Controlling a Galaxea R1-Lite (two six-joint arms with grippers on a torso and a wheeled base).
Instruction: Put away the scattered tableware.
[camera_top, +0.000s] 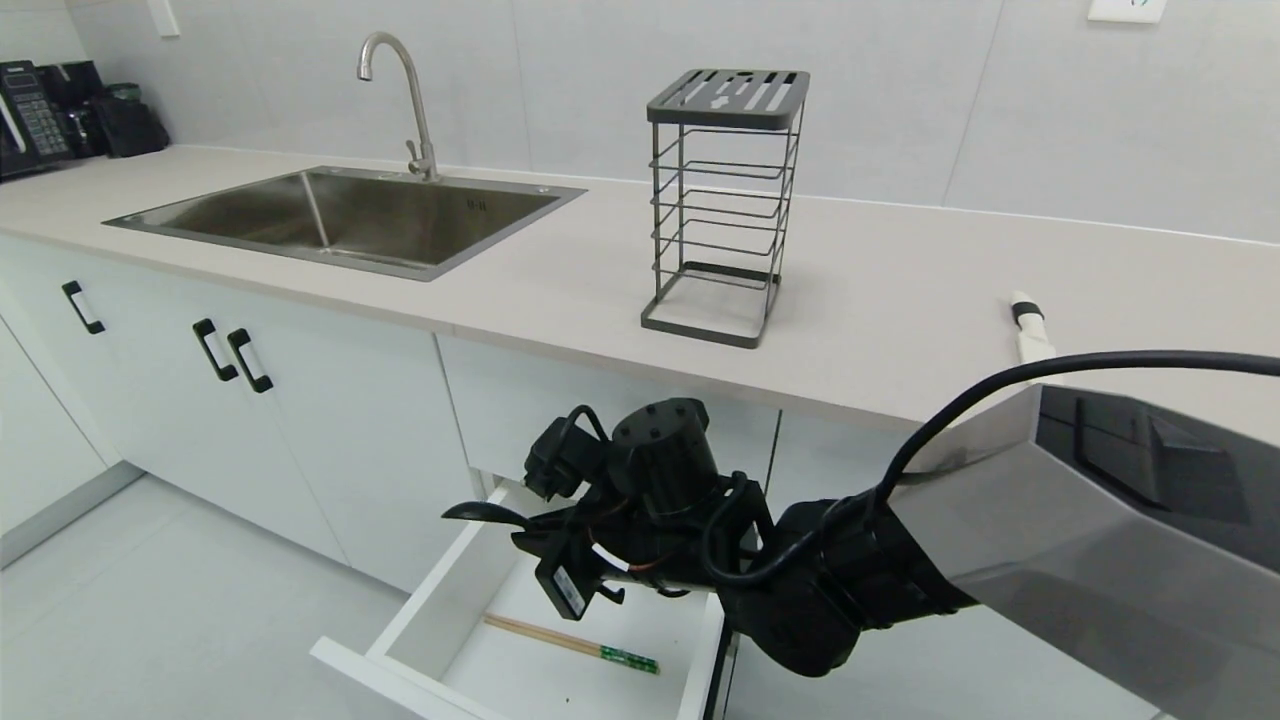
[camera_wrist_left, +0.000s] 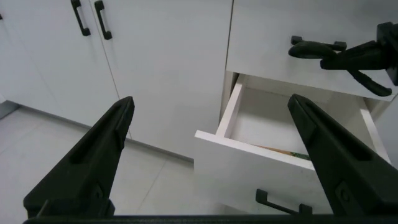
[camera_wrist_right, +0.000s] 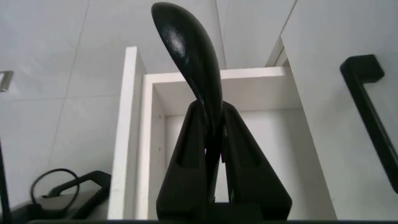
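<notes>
My right gripper (camera_top: 545, 535) is shut on a black spoon (camera_top: 485, 513), held above the open white drawer (camera_top: 440, 585) under the counter. In the right wrist view the spoon's bowl (camera_wrist_right: 189, 56) sticks out past the gripper (camera_wrist_right: 211, 134), over the drawer (camera_wrist_right: 132, 124). A pair of wooden chopsticks (camera_top: 570, 642) lies inside the drawer. My left gripper (camera_wrist_left: 211, 104) is open and holds nothing, low and off to the side of the drawer (camera_wrist_left: 227, 121), facing the cabinet door and the drawer's front. A white-handled utensil with a black band (camera_top: 1030, 325) lies on the counter at the right.
A dark wire rack (camera_top: 722, 200) stands on the counter above the drawer. The steel sink (camera_top: 300, 255) and its faucet (camera_top: 400, 90) are at the back left. Cabinet doors with black handles (camera_top: 230, 355) are left of the drawer.
</notes>
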